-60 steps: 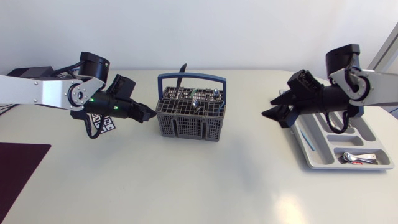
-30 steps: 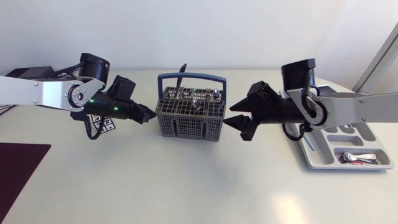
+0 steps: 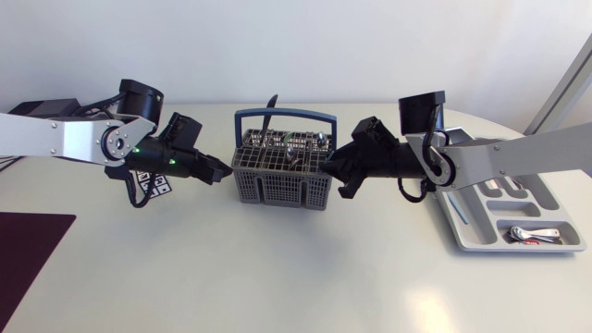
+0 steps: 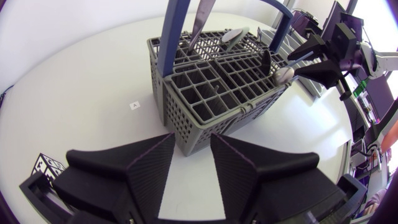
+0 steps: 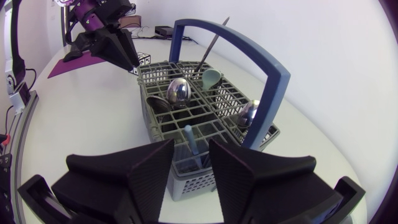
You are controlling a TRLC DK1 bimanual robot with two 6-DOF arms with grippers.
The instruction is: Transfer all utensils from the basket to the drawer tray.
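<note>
A grey utensil basket [image 3: 277,190] with a blue handle stands mid-table. It holds several utensils: metal spoons [image 5: 178,91], a teal spoon [image 5: 210,78] and a dark thin handle [image 5: 215,42]. My right gripper [image 5: 191,144] is at the basket's right end, over its nearest cell. Its fingers stand open around a light blue utensil handle [image 5: 191,144], with a gap on each side. My left gripper [image 4: 193,138] is open and holds nothing, its tips at the basket's left corner [image 4: 186,134]. The drawer tray [image 3: 462,231] lies at the far right with spoons [image 3: 532,233] in its front compartment.
A small black-and-white marker tag [image 3: 157,188] lies under my left arm. A dark purple mat [image 3: 28,250] covers the table's front left corner. Bare tabletop stretches in front of the basket and between basket and tray.
My right arm has swung left from above the tray to the basket's right end, and its fingers have narrowed around the blue handle. The left arm has stayed still.
</note>
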